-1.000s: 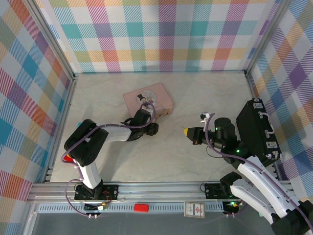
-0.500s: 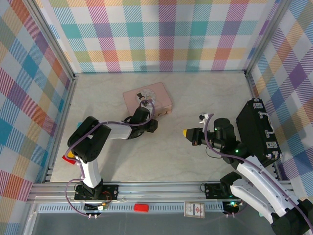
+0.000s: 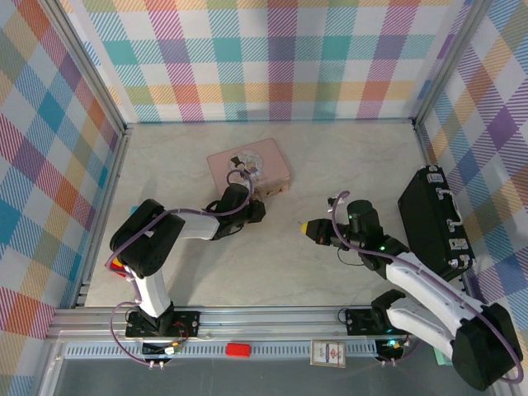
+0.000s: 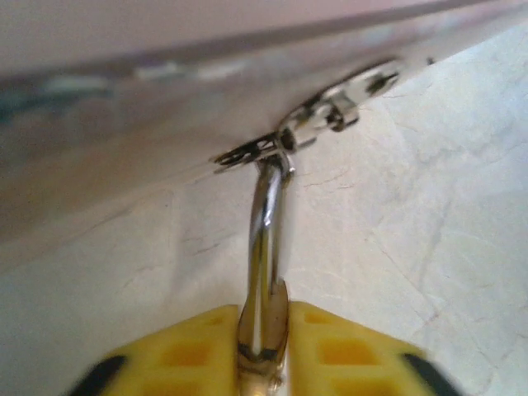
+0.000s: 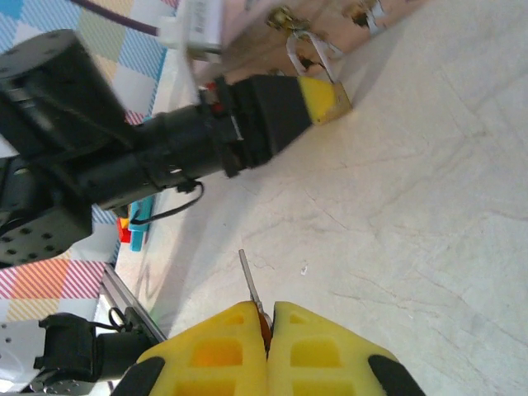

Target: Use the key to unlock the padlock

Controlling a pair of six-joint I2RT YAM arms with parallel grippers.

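— Left wrist view first: what have you got?
— My left gripper [image 4: 264, 334] pinches the padlock [image 4: 266, 239] by its body between the yellow pads [image 4: 346, 346]. Its silver shackle rises to the clasp [image 4: 330, 107] on the pink tin [image 4: 165, 49].
— And your right side?
— My right gripper [image 5: 266, 330] is pressed together on the key [image 5: 249, 279], whose thin blade sticks out past the pads. It hangs over the table [image 5: 412, 206], well apart from the padlock.
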